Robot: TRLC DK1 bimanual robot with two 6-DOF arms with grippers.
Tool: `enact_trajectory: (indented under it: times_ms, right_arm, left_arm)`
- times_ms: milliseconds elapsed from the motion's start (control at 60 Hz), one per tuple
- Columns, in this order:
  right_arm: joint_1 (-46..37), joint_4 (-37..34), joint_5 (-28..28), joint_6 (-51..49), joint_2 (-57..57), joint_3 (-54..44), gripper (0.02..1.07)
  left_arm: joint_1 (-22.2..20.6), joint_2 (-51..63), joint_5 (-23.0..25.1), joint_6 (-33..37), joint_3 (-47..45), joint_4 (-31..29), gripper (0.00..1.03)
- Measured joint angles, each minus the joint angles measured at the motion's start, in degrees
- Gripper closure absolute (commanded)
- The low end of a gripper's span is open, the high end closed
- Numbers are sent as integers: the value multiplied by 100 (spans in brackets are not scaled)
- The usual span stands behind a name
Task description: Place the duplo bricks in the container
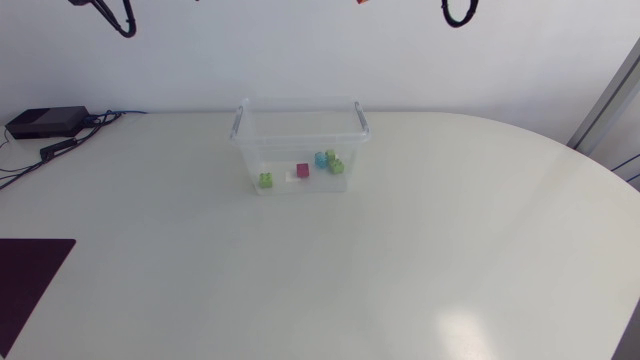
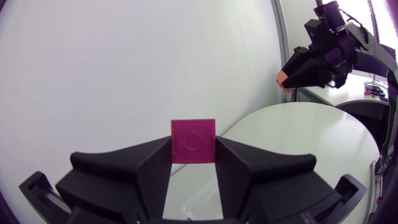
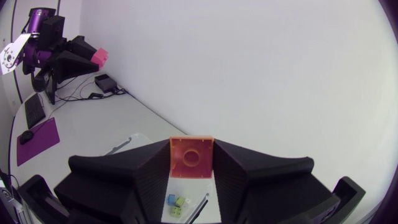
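A clear plastic container (image 1: pixel 300 106) with grey handles stands at the back middle of the table. Several duplo bricks lie inside it: three lime ones (image 1: pixel 266 180), a red one (image 1: pixel 303 171) and a blue one (image 1: pixel 321 159). Only bits of both arms show in the head view. My left gripper (image 2: pixel 193 157) is raised high and shut on a magenta brick (image 2: pixel 193 141). My right gripper (image 3: pixel 191 173) is shut on an orange brick (image 3: pixel 191 157), with the container's bricks (image 3: pixel 179 204) seen far below between its fingers. Each wrist view also shows the other gripper (image 2: pixel 287 79) (image 3: pixel 94 57) aloft with its brick.
A black box (image 1: pixel 45 122) with cables sits at the table's back left corner. A dark purple mat (image 1: pixel 30 272) lies at the front left edge. The white table (image 1: pixel 420 260) spreads wide around the container.
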Motion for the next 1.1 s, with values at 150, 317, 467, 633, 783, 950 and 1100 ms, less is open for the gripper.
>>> enact_trajectory:
  times_ms: [150,317,467,633,783,950,1100]
  right_arm:
    - [46,2,0,61,304,160,85]
    - [61,48,42,63,588,269,85]
    - [68,94,44,81,863,302,85]
    - [107,79,46,79,1266,358,81]
    - [299,-625,70,-33,2037,951,7]
    - [422,-1086,66,-28,2124,1235,7]
    - [365,-1711,66,-4,2039,2514,7]
  left_arm:
    - [-133,236,-59,-24,9,52,81]
    - [-225,437,-76,-26,9,114,81]
    - [-304,638,-76,-24,9,129,81]
    - [-409,929,-76,-20,31,81,73]
    - [-684,1473,-192,199,264,-809,3]
    - [-841,1515,-249,302,474,-1117,3]
    - [-697,1211,-251,216,815,-1152,3]
